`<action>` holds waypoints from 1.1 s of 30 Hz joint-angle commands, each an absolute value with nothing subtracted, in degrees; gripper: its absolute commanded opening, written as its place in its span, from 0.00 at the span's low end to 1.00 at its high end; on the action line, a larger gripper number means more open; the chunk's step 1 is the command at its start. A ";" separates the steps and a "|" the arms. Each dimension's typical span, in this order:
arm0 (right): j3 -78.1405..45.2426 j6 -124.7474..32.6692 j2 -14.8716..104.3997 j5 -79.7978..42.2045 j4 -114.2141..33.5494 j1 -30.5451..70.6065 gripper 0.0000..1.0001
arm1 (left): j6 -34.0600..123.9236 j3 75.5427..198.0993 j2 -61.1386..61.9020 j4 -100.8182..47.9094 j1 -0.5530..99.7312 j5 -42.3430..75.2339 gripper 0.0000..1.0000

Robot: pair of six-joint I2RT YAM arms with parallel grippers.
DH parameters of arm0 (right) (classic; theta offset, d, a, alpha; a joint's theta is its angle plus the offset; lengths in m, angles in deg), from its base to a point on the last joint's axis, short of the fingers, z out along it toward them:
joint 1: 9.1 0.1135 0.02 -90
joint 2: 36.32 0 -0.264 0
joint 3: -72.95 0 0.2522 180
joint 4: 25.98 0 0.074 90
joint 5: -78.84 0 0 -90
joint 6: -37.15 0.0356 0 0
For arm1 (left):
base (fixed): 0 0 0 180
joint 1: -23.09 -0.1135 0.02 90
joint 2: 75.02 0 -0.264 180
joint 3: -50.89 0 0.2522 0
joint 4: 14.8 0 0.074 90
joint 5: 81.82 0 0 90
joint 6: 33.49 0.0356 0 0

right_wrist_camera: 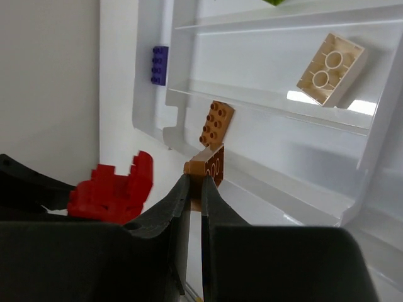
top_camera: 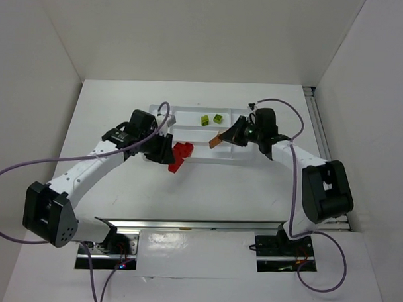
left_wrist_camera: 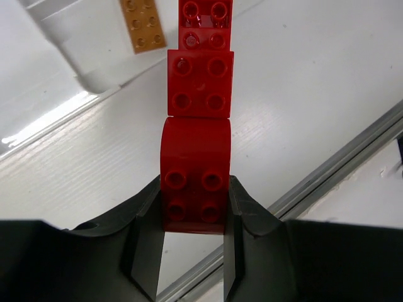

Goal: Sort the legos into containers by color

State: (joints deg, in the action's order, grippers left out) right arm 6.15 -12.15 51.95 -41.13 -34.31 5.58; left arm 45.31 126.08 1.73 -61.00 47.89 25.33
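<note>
Overhead view with both wrist views. The left gripper (top_camera: 173, 154) is clamped on the rounded end brick of a row of red legos (top_camera: 181, 155). In the left wrist view the two black fingers (left_wrist_camera: 146, 220) press the sides of that brick (left_wrist_camera: 194, 189), and two more red bricks extend away from it in a straight line. The row sits at the near rim of the white tray (top_camera: 190, 109), towards its left end, with the table (top_camera: 207, 191) beneath it.

The right gripper (top_camera: 228, 135) has its jaws almost pressed together, pinching the edge of a thin orange lego (top_camera: 216, 140). In the right wrist view this lego (right_wrist_camera: 208, 165) is above the near compartment of the tray (right_wrist_camera: 277, 189). A second orange lego (right_wrist_camera: 217, 123) shows just above it; whether the two are joined is unclear from this angle.

Two green legos (top_camera: 211, 118) lie side by side in the far compartment. A cream lego (right_wrist_camera: 332, 68) lies underside up in a middle compartment. A purple lego (right_wrist_camera: 159, 65) lies in the tray's left end compartment.
</note>
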 commanded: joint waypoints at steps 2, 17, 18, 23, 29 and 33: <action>3.29 -12.16 55.96 -38.67 -29.45 8.21 0.00 | 42.10 128.99 -0.58 -60.38 44.11 26.64 0.00; -1.28 -14.62 63.62 -31.02 -31.73 11.12 0.77 | 39.02 131.88 -5.06 -58.09 41.20 31.12 0.00; -1.81 -14.62 63.61 -30.41 -32.87 11.81 0.80 | 38.50 131.89 -5.06 -57.48 41.20 31.12 0.00; -1.81 -17.34 56.77 -24.35 -38.85 11.82 0.81 | 36.74 133.64 -3.22 -55.55 41.20 31.82 0.00; -0.67 -22.87 44.29 -25.90 -42.81 11.82 0.77 | 35.68 135.32 -1.46 -50.73 40.67 40.32 0.00; 2.58 -26.13 37.35 -37.07 -41.23 11.82 0.94 | 35.68 137.41 0.55 -48.25 39.96 52.02 0.00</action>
State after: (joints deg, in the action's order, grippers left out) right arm 0.95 -21.65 41.70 -29.90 -41.39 11.55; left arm 36.57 133.77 -0.42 -53.75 40.45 40.72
